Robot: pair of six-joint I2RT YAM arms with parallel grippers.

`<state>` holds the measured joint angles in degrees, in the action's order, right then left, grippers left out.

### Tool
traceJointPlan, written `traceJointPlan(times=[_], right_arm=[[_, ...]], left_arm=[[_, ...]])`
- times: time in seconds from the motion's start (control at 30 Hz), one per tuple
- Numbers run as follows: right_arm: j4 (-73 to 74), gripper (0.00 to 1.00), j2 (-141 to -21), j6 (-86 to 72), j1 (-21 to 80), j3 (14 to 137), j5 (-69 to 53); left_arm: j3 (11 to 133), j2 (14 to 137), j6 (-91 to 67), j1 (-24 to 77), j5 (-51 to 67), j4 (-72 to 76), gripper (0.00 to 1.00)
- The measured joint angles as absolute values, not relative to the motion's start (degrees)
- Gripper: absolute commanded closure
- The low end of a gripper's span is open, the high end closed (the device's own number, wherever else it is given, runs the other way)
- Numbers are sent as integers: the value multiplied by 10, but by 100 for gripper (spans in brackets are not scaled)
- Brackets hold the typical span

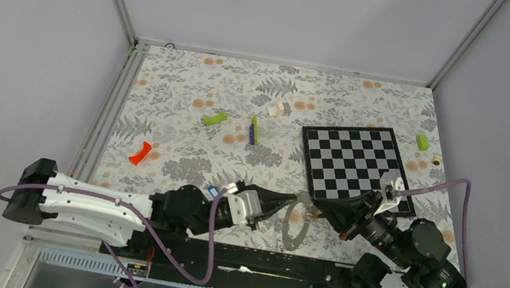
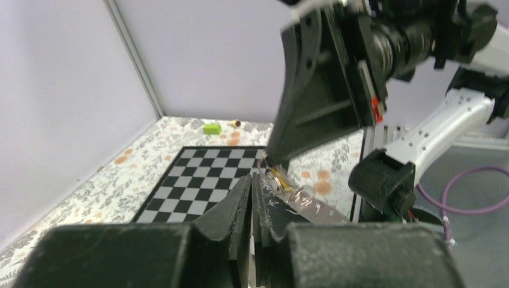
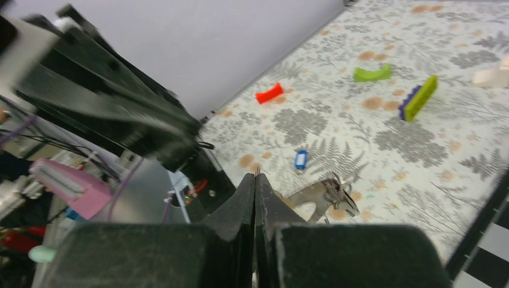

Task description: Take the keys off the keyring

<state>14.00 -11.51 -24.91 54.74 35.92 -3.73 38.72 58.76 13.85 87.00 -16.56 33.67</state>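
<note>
Silvery keyring (image 1: 289, 232) hangs between left hand (image 1: 293, 197) and right hand (image 1: 321, 207).

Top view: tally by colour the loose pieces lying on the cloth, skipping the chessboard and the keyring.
Lime-green blocks: 2
Red piece: 1
Blue key tag: 1
Yellow-green and purple stick: 1
White piece: 1
Tan piece: 1
Total: 7
</note>
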Motion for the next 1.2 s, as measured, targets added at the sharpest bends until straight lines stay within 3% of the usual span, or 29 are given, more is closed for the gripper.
traceJointPlan(times=[0.2, 0.47, 1.0, 1.2], right_arm=[[203, 100, -125, -204, 547, 382, -4], [217, 100, -172, -142, 547, 440, 1], [160, 100, -158, -50, 547, 430, -102], [129, 100, -157, -31, 547, 419, -134]], left_arm=[[387, 548, 138, 870, -170, 360, 79], [380, 545, 135, 870, -170, 361, 78], [379, 572, 116, 870, -147, 357, 76], [379, 594, 109, 870, -133, 355, 69]])
